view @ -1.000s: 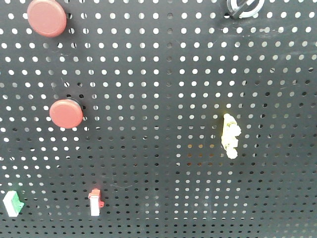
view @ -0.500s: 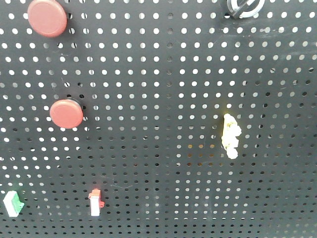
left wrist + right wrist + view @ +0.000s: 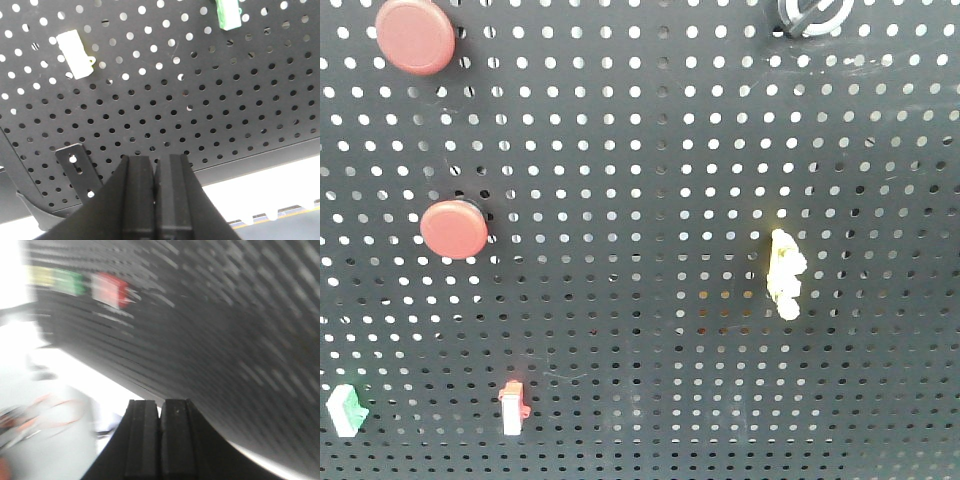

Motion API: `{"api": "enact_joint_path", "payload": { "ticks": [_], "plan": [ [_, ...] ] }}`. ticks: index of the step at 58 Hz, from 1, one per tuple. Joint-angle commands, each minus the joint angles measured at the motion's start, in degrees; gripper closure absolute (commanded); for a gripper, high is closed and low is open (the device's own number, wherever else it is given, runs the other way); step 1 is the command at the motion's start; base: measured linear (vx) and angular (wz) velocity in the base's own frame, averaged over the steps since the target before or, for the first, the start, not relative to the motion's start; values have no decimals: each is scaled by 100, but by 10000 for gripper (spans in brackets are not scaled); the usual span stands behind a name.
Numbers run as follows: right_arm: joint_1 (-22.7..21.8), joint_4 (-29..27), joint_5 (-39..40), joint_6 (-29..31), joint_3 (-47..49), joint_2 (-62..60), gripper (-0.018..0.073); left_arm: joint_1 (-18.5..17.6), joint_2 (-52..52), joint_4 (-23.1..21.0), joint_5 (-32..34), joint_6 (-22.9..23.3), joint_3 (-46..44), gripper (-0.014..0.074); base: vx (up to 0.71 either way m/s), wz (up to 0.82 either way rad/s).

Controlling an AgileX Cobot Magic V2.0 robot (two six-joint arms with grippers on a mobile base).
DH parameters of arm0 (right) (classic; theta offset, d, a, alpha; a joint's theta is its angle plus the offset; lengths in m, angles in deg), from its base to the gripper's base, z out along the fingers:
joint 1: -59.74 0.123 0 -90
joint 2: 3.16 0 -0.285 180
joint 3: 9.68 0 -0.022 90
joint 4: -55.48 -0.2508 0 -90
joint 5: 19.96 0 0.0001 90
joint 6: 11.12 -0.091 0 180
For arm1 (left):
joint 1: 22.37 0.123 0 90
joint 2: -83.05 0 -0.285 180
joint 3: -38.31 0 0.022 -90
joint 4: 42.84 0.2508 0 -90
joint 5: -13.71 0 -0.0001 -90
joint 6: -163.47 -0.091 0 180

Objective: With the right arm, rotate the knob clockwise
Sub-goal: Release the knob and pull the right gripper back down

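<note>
Nothing shifted on pegboard (image 3: 650, 300); right tool (image 3: 160, 412) closed, empty.

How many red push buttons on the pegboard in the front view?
2: one red push button at upper left, another below it at mid-left. More may sit beyond the frame edges.

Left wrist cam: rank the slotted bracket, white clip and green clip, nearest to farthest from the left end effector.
1. slotted bracket: lower left, just beside the left end effector.
2. white clip: upper left on the pegboard.
3. green clip: top right, partly cut off by the frame.
</note>
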Motion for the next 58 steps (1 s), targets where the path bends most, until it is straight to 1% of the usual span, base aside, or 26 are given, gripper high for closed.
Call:
{"api": "enact_joint_path", "payload": {
  "ticks": [1, 3, 4, 7, 10, 14, 20, 23, 30, 39, 58],
  "plan": [
    [-878, -493, 755, -11, -331, -176, 570, -49, -62, -26, 475, 22, 92, 603, 0, 0],
    [-1152, -586, 763, -11, -446, -236, 570, -49, -62, -26, 475, 22, 92, 603, 0, 0],
    [-1356, -625, 763, -11, -518, -281, 570, -49, -62, -26, 475, 22, 92, 603, 0, 0],
    [-1806, -641, 756, -11, -645, -393, 570, -49, -62, -26, 475, 22, 92, 603, 0, 0],
    [-2274, -543, 723, 1, -724, -536, 570, -49, -62, -26, 475, 22, 92, 603, 0, 0],
    [-2761, -305, 556, 31, -724, -722, 570, -49, -62, -26, 475, 22, 92, 603, 0, 0],
    [-3236, -20, 395, 151, -724, -997, 570, -49, -62, -26, 475, 22, 92, 603, 0, 0],
    [-3384, 61, 287, 201, -724, -1174, 570, -49, -62, -26, 475, 22, 92, 603, 0, 0],
    [-3585, 75, 115, 412, -724, -1350, 570, -49, -62, -26, 475, 22, 92, 603, 0, 0],
    [-3579, 30, -86, 470, -724, -1342, 570, -49, -62, -26, 475, 22, 92, 603, 0, 0],
    [-3579, 30, -87, 470, -724, -1347, 570, -49, -62, -26, 475, 22, 92, 603, 0, 0]
  ]
}}
